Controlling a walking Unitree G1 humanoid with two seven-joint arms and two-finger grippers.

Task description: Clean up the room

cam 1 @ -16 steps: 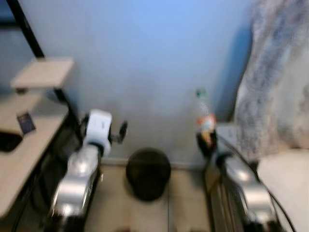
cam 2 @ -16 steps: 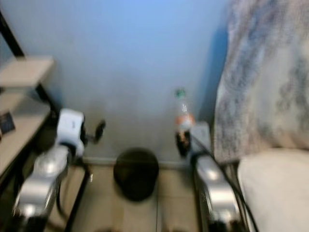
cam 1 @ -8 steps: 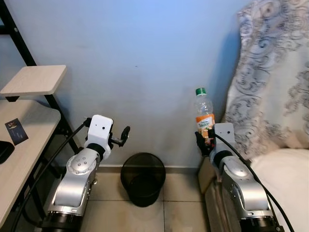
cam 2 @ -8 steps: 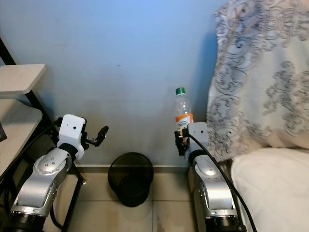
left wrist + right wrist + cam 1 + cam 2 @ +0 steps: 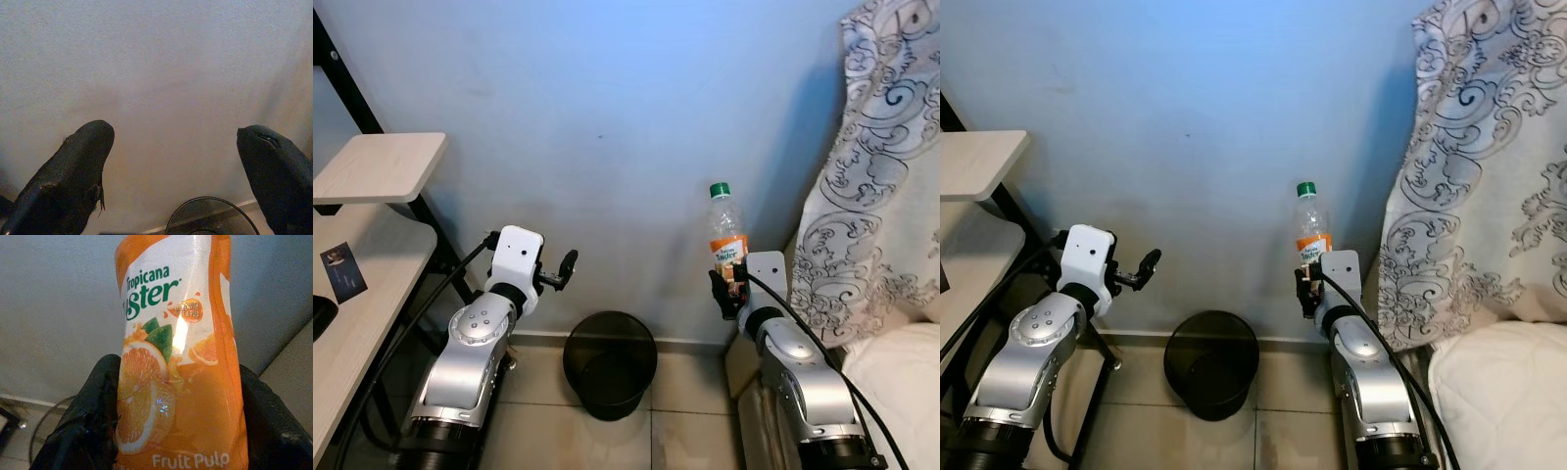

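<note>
Left eye view, right gripper (image 5: 728, 285) clamped on upright bottle (image 5: 727, 238), its base hidden by fingers; black bin (image 5: 610, 363) on floor below, between arms; left gripper (image 5: 562, 270) empty, jaws wide; curtain (image 5: 876, 186) cut off at right

bin (image 5: 610, 364) mouth open, floor between arms | wall (image 5: 607, 117) close ahead; curtain (image 5: 881, 196) right
</note>
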